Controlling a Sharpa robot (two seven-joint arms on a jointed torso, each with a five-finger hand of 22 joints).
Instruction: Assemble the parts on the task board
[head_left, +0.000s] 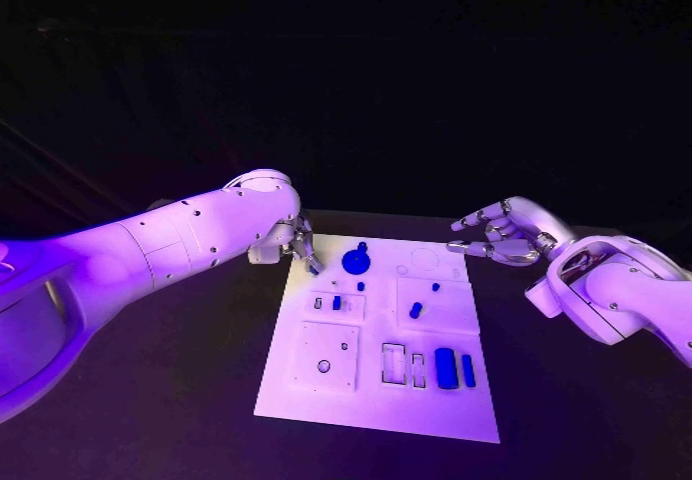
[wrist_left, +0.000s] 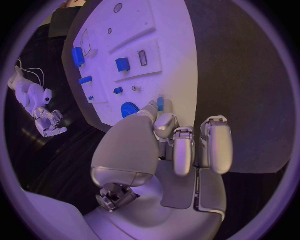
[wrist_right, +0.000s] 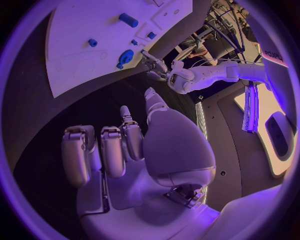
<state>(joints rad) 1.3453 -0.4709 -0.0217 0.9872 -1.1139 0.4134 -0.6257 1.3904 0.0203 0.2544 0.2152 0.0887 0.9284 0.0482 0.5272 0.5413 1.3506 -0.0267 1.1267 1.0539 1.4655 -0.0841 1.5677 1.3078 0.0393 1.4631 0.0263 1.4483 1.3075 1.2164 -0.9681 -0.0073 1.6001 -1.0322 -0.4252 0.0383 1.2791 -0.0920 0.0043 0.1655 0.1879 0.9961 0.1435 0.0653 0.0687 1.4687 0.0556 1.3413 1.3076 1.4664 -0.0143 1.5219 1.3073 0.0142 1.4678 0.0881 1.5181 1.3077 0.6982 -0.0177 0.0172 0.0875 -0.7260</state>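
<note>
The white task board (head_left: 378, 412) lies in the middle of the table. A round blue part (head_left: 356, 262) sits near its far edge, with small blue parts (head_left: 415, 310) mid-board and two long blue parts (head_left: 447, 368) near the front. My left hand (head_left: 289, 243) hovers at the board's far left corner with its fingers curled in. In the left wrist view a small blue part (wrist_left: 160, 103) sits at the thumb tip of the left hand (wrist_left: 172, 145), seemingly pinched. My right hand (head_left: 498, 240) hangs off the far right corner, fingers curled in on nothing (wrist_right: 125, 150).
Several empty recesses (head_left: 325, 365) mark the board's front left. Black table (head_left: 173, 400) surrounds the board on all sides. The two arms flank the board's far end, while its front half has nothing above it.
</note>
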